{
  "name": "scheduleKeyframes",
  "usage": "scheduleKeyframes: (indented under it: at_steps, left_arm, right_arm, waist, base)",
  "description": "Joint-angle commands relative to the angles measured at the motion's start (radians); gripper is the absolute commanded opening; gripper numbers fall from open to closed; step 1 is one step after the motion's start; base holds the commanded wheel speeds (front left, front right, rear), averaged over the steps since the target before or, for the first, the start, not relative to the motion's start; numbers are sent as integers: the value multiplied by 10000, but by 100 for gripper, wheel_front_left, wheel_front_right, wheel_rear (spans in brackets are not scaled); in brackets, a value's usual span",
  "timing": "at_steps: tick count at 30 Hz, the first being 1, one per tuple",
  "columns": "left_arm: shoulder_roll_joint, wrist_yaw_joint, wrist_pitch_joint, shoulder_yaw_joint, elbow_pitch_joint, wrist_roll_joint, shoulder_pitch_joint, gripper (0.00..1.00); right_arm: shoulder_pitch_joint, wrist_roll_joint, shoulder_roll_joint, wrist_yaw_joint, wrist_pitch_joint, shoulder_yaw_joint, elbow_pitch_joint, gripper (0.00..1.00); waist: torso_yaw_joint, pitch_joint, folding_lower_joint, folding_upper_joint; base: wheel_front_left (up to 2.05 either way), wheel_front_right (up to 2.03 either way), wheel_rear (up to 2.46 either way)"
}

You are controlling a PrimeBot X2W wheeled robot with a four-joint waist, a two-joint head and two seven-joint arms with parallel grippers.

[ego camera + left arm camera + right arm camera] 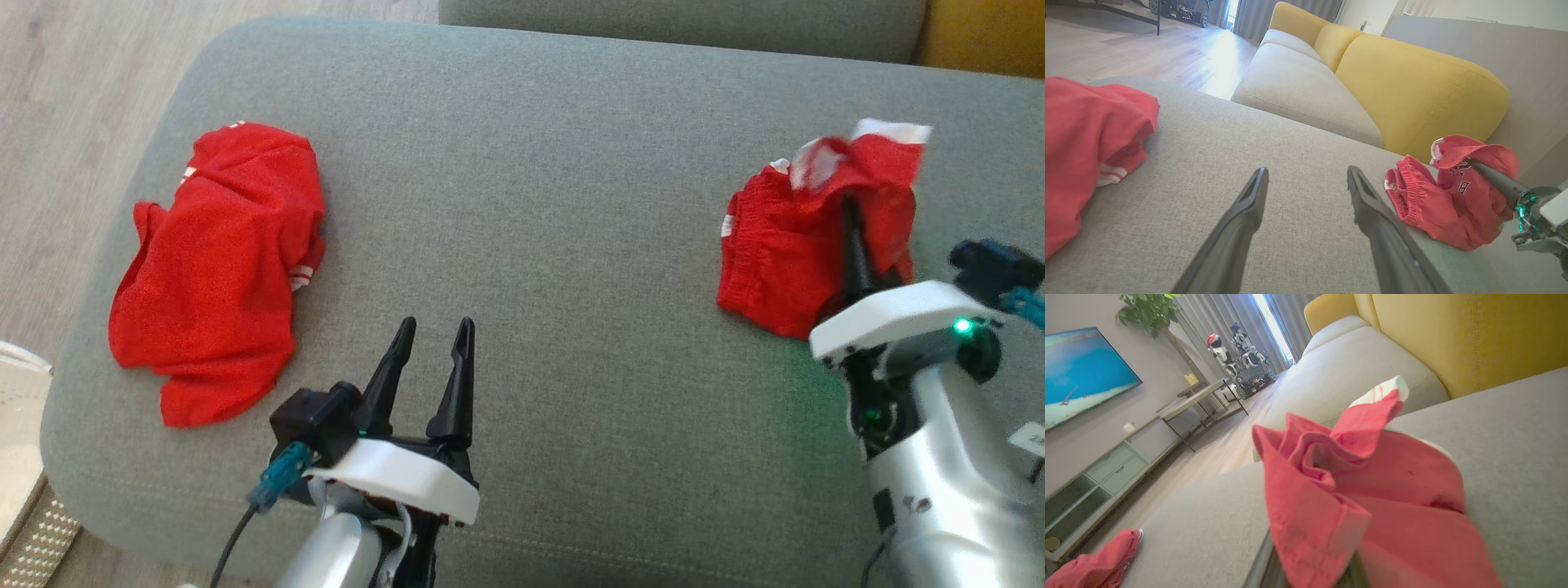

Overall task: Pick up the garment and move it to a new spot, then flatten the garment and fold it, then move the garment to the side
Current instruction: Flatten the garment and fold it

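Note:
A crumpled red garment (775,245) with white trim lies at the right of the grey cushion (555,204). My right gripper (851,208) is shut on its upper fold, which is lifted a little, and the cloth wraps the fingertips. In the right wrist view the bunched red garment (1372,486) covers the fingers. From the left wrist view the same garment (1437,204) rests near the cushion's far edge with the right gripper (1472,162) pinching it. My left gripper (434,327) stands open above the cushion's front middle, holding nothing, its fingers (1249,204) spread over bare fabric.
A second red garment (220,269) lies crumpled at the cushion's left end. Yellow backrests (1412,85) rise behind. Wooden floor (49,98) runs past the left edge. A white basket (16,408) sits low at the left.

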State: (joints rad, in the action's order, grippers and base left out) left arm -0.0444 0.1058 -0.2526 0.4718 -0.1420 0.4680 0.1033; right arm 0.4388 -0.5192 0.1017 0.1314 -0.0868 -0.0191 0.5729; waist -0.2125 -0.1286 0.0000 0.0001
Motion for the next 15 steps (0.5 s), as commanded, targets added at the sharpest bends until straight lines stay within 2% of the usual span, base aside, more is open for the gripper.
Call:
scheduleKeyframes:
  at_steps: [1, 7, 8, 9, 10, 15]
  left_arm:
    - [-58, 4, -92, -290, 259, -8, 248, 100]
    - [-58, 4, -92, -236, 249, -18, 254, 100]
    - [-58, 6, -92, -222, 252, -12, 260, 100]
    - [-58, 7, -92, -208, 251, -6, 266, 100]
    - [-58, 6, -92, -192, 247, 1, 270, 100]
    - [-58, 9, -92, -146, 219, 39, 273, 100]
  right_arm:
    - [61, -50, 55, -7, 46, -526, -401, 0]
    - [-193, -158, 395, -7, 299, -1818, -364, 0]
    - [-200, -122, 468, -7, 307, -1969, -295, 14]
    - [-193, -61, 535, -7, 273, -2103, -231, 74]
    - [-178, -29, 577, -7, 223, -2236, -181, 100]
    - [-87, -70, 681, -7, -12, -2918, -50, 100]
  waist:
    - [-8, 4, 0, -1]
    - [-63, -17, 0, -1]
    - [-76, -31, 0, -1]
    - [-91, -44, 0, -1]
    - [-109, -57, 0, -1]
    - [-198, -126, 0, -1]
  base:
    - [0, 0, 0]
    - [0, 0, 0]
    - [0, 0, 0]
    - [0, 0, 0]
    - [0, 0, 0]
    - [0, 0, 0]
